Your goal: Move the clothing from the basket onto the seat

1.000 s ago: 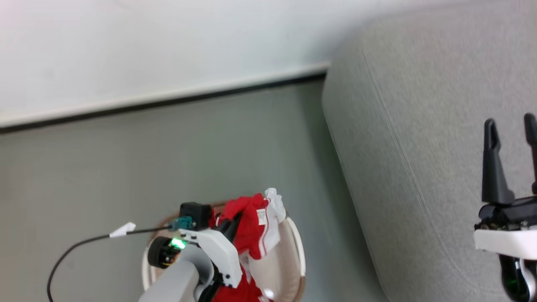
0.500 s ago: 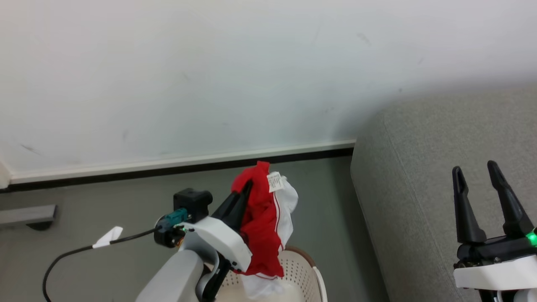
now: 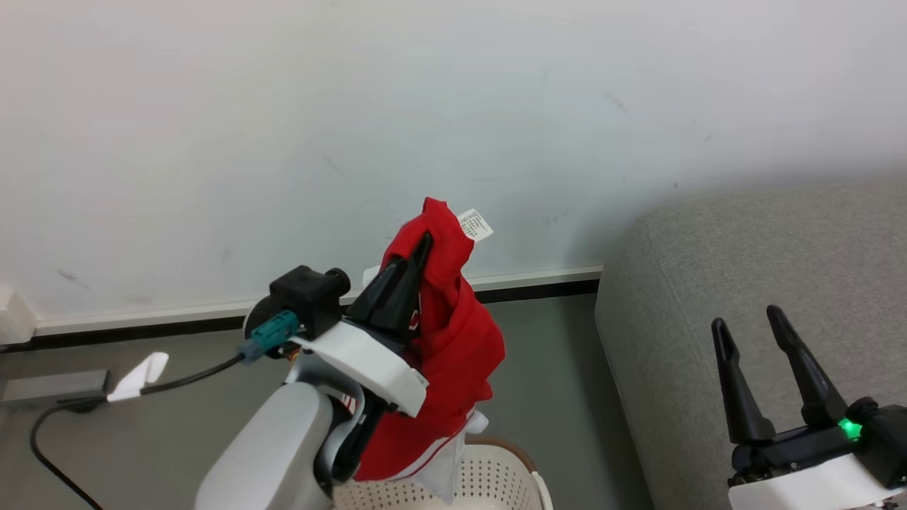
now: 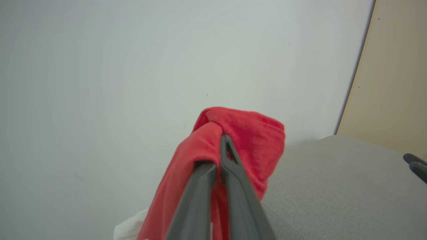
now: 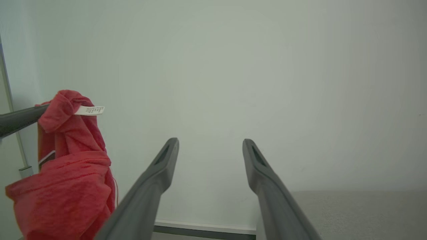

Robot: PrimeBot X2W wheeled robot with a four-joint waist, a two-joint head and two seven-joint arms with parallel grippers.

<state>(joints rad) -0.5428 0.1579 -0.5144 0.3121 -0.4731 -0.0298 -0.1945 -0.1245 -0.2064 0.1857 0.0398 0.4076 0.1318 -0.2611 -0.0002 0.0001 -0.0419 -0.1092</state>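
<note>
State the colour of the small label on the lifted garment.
The label is white; clearest in right wrist view.

White wall (image 3: 283, 106), white skirting (image 3: 531, 276) w/ dark strip below; grey floor (image 3: 177, 425); beige panel (image 4: 393, 83) beside wall

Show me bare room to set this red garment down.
The seat is bare from its rounded left edge to the right gripper. The floor strip between basket and seat is bare too. Crowded: over the basket, where the clothing hangs.
</note>
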